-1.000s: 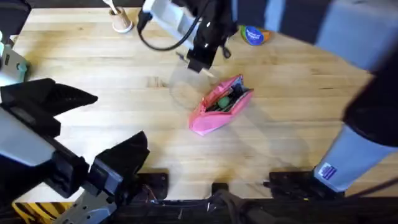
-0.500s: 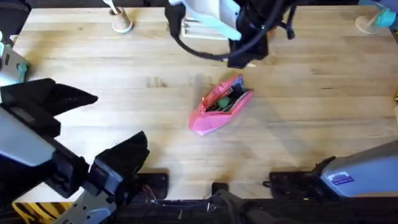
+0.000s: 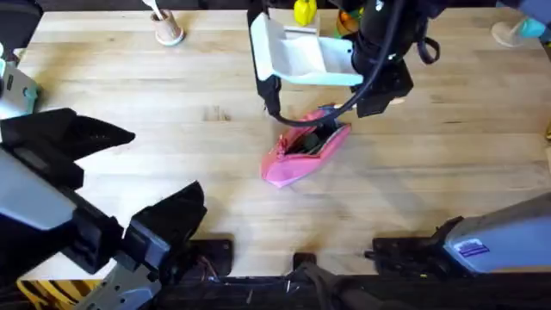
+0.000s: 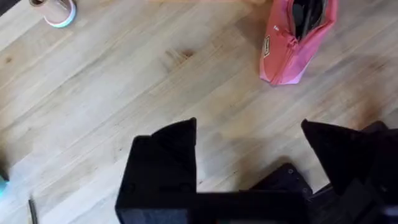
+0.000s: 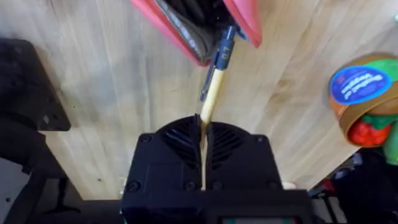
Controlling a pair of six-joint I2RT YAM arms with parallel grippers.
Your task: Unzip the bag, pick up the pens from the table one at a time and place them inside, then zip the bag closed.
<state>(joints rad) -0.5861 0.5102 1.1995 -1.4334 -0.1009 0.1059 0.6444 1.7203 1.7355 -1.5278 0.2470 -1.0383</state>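
Right wrist view: the right pincer (image 5: 202, 134) is clamped on a pen (image 5: 213, 90), tip at the open mouth of the pink bag (image 3: 303, 146), which lies mid-bench (image 3: 155, 120). Step in hand: insertion. Next, push the pen toward 12 o'clock into the opening, then release. The left pincer (image 4: 249, 152) stands apart, empty.

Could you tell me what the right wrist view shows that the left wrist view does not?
Right wrist view alone: the right gripper shut on a tan pen, its dark blue end at the bag's open mouth, and a blue-lidded tub of toy fruit. Left wrist view alone: the left gripper open above bare wood, and a small cup. Both show the pink bag unzipped on the table.
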